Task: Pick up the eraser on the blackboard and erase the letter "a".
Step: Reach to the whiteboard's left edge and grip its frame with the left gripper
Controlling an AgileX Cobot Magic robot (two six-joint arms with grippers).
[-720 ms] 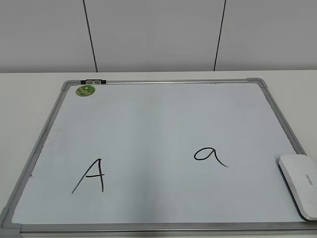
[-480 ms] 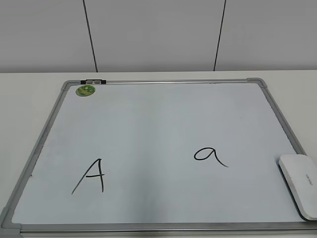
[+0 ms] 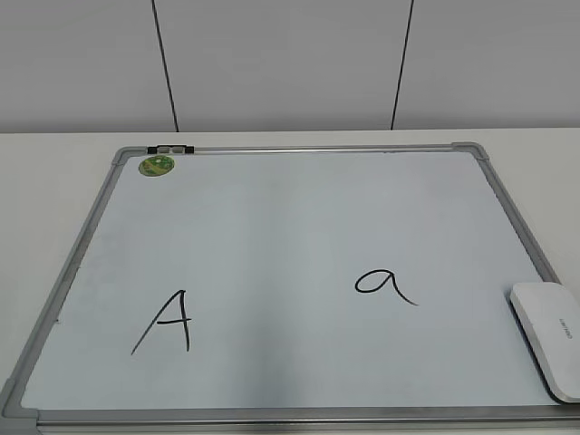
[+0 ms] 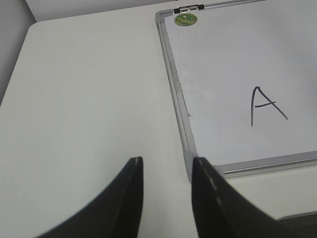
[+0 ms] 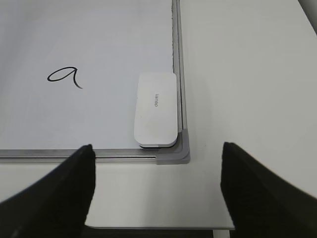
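The white eraser (image 3: 548, 335) lies flat in the near right corner of the blackboard (image 3: 272, 217); in the right wrist view the eraser (image 5: 156, 109) sits against the frame corner. The letter "a" (image 3: 384, 285) is drawn left of the eraser and also shows in the right wrist view (image 5: 64, 77). My right gripper (image 5: 157, 168) is wide open and empty, hovering above the table just in front of the eraser corner. My left gripper (image 4: 166, 171) is open and empty over the table by the board's near left corner (image 4: 190, 161). Neither gripper shows in the exterior view.
A capital "A" (image 3: 166, 322) is drawn on the board's left part. A round green sticker (image 3: 156, 165) and a black clip (image 3: 170, 149) sit at the far left corner. The white table (image 4: 89, 89) extends left of the board; its front edge (image 5: 158, 227) is near.
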